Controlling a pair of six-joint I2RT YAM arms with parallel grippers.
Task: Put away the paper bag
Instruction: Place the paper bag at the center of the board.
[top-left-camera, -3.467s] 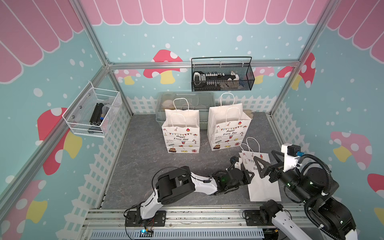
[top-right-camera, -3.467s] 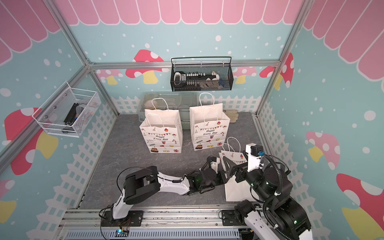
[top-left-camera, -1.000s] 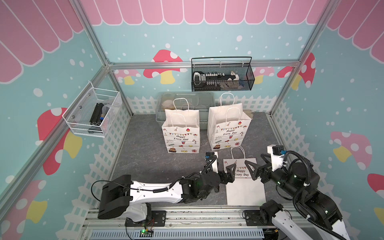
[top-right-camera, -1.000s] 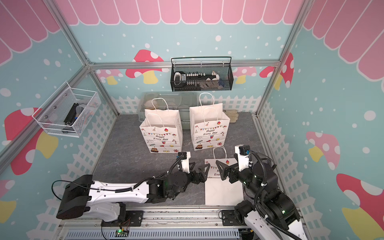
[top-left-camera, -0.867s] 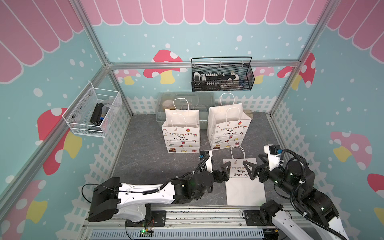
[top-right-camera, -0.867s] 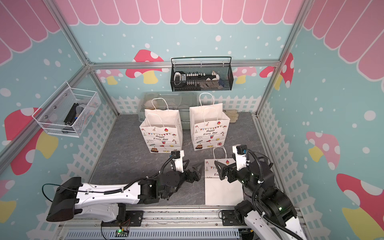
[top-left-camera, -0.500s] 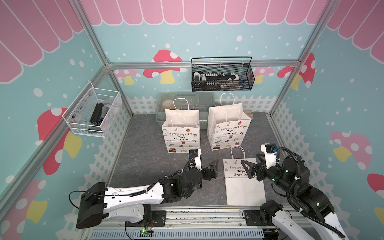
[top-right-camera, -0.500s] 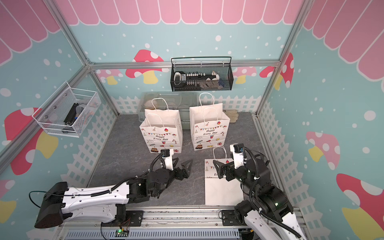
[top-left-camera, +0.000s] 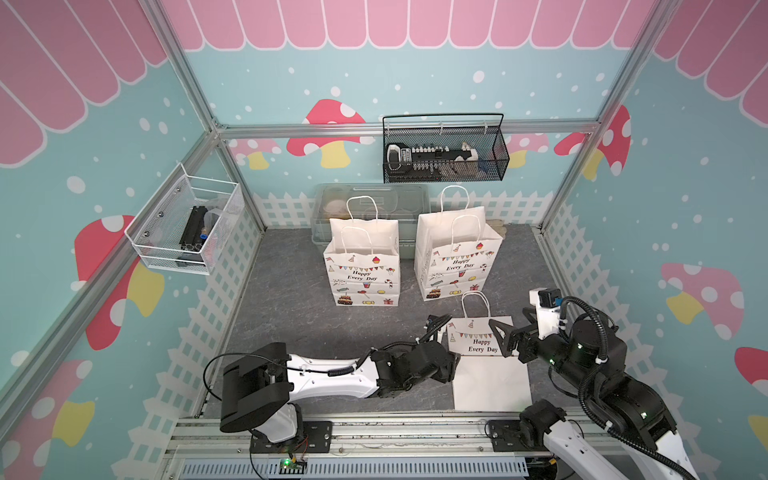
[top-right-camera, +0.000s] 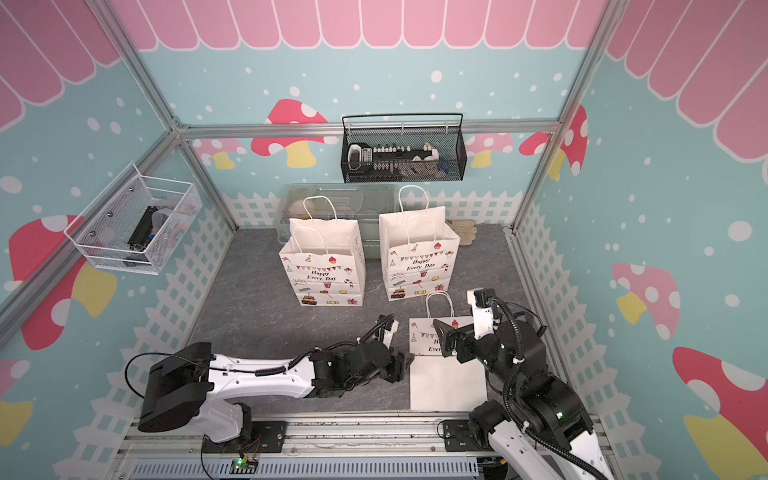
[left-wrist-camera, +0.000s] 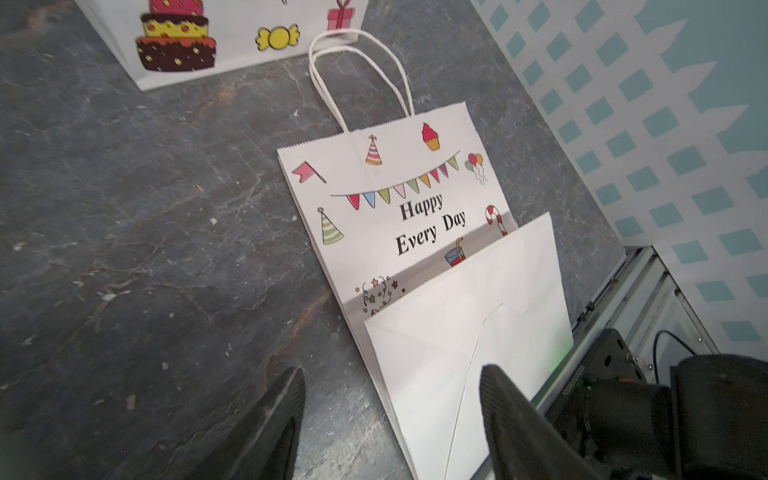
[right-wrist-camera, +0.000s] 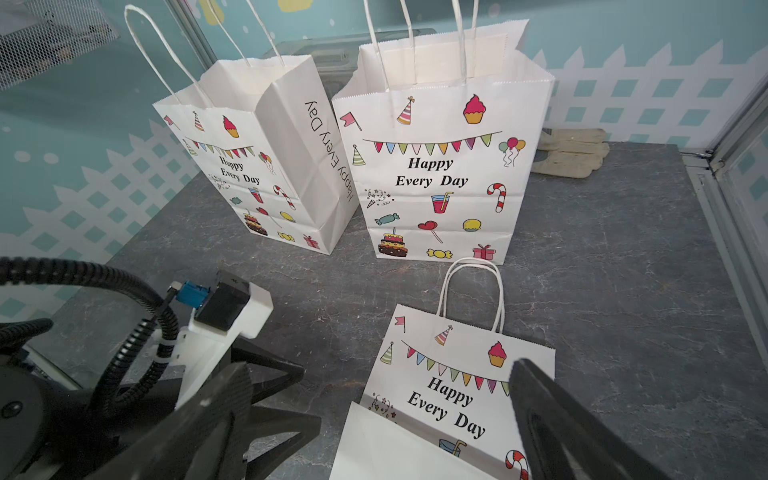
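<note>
The paper bag lies flat on the grey table near the front right, folded, handles pointing to the back. It is white with "Happy Every Day" print. My left gripper is low at the bag's left edge, open. One of its fingers is over the bag's folded bottom flap and the other is over bare table. My right gripper hangs wide open above the bag's printed upper half, holding nothing.
Two matching bags stand upright mid-table, with a clear plastic bin behind them. A black mesh basket hangs on the back wall and a white wire basket on the left wall. Gloves lie at the back right.
The left gripper has swung back to the right, down to the bag's left edge, and its jaws have narrowed. The bag and the right gripper have hardly moved.
</note>
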